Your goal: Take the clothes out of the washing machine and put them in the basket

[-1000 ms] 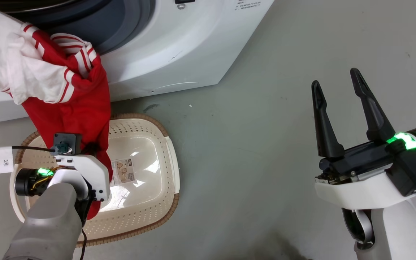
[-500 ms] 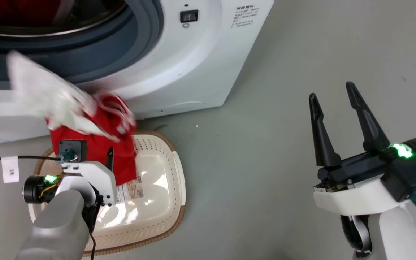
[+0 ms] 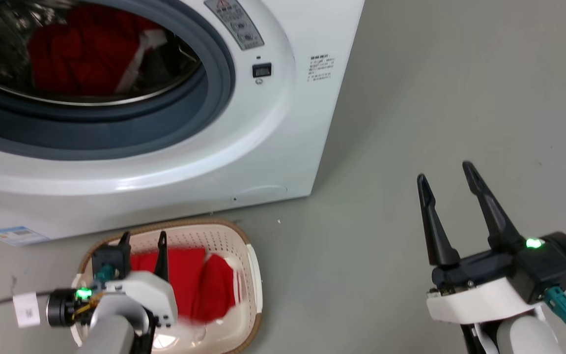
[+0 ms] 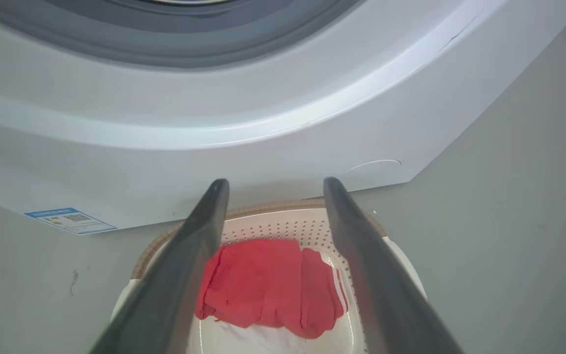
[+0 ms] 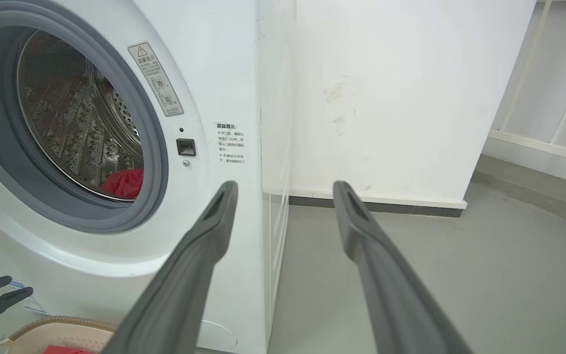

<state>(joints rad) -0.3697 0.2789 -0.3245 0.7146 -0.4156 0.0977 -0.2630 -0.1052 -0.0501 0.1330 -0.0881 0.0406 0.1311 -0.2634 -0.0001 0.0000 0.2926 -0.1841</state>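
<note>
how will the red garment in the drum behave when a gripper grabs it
Probably floppy: the red garment lies crumpled in the drum, so a pinch should lift one fold while the rest sags. Likely light, like the slumped garment in the basket. It might drag on the grey door seal.

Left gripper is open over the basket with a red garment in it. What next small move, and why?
Probably raise the left gripper off the basket toward the washing machine opening: it is open and empty, one red garment already lies in the basket, and more red clothes lie inside the washing machine.
</note>
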